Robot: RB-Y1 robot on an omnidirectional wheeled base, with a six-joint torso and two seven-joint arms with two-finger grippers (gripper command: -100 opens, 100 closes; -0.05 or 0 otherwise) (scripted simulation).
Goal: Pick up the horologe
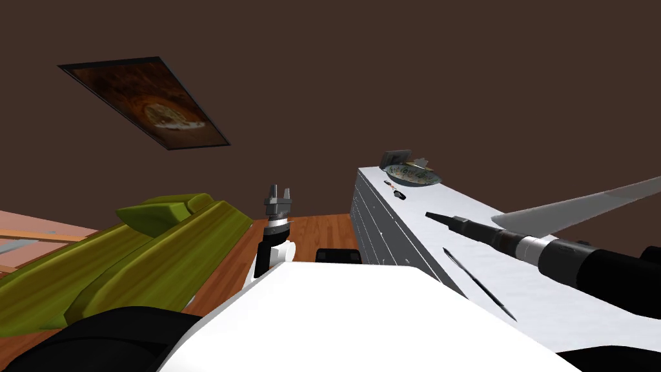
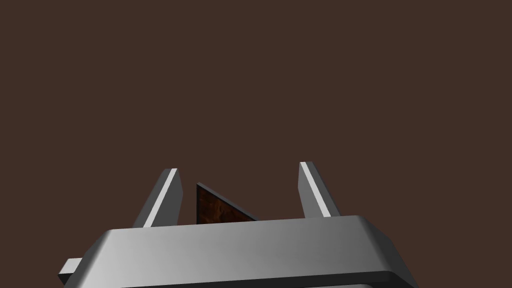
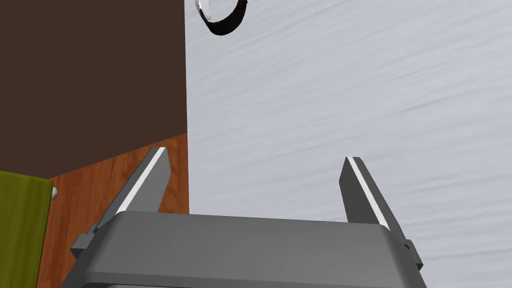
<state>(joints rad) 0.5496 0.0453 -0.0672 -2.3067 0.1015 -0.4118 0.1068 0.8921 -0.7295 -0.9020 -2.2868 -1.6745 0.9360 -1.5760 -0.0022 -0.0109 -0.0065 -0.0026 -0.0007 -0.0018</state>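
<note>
The horologe is a small wristwatch with a black strap (image 1: pixel 395 190) lying on the white top of a chest of drawers (image 1: pixel 510 271), near its far end. In the right wrist view a loop of the watch's strap (image 3: pixel 225 19) lies on the white surface well ahead of my fingers. My right gripper (image 1: pixel 431 215) (image 3: pixel 255 172) hovers over the top, short of the watch, open and holding nothing. My left gripper (image 1: pixel 279 192) (image 2: pixel 239 175) is raised in front of my chest, left of the chest of drawers, open and holding nothing.
A patterned bowl (image 1: pixel 413 175) and a small grey box (image 1: pixel 395 157) stand past the watch at the far end. A thin dark streak (image 1: pixel 481 284) lies on the near part of the top. A green sofa (image 1: pixel 129 258) is at the left, across a wooden floor (image 1: pixel 310 232).
</note>
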